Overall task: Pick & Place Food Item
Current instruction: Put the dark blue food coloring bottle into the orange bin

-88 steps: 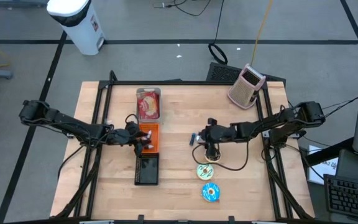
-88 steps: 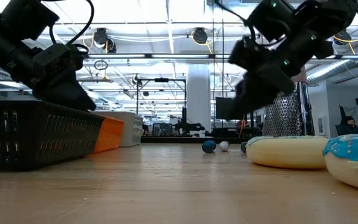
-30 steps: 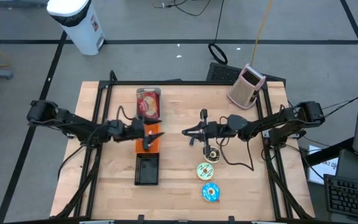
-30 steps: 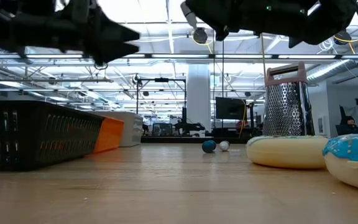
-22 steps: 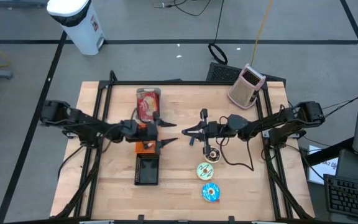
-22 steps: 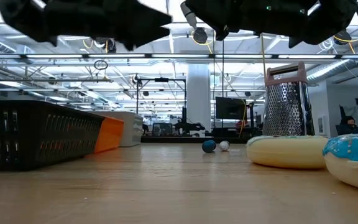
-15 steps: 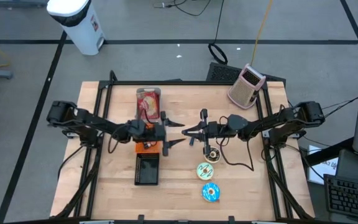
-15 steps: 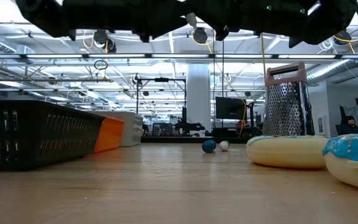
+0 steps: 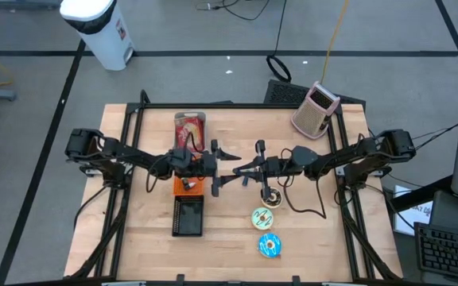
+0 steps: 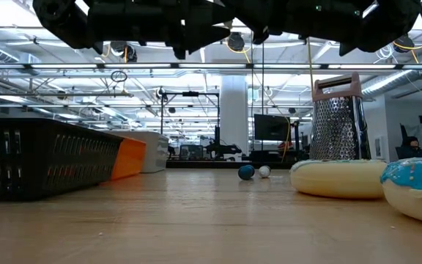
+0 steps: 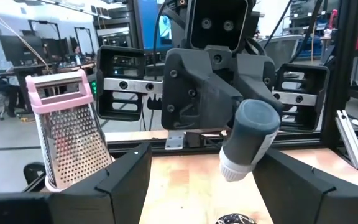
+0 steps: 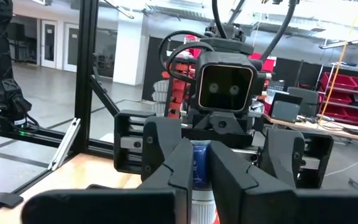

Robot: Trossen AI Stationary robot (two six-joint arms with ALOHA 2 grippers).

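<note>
Handover in the making: the right gripper [image 9: 247, 171] is clamping a small bottle [image 11: 248, 140] mid-air above the table [image 9: 133, 230], facing the left gripper [image 9: 223, 166], jaws wide. Next, the left needs to close around it.

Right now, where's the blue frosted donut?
In the high view, the blue frosted donut lies on the table's right half, near the front edge, beside the mint-green frosted donut.

Grey-blue bottle [image 11: 251, 137], white cap, tilted, pinched in right fingers [image 9: 239, 168] above table.
</note>
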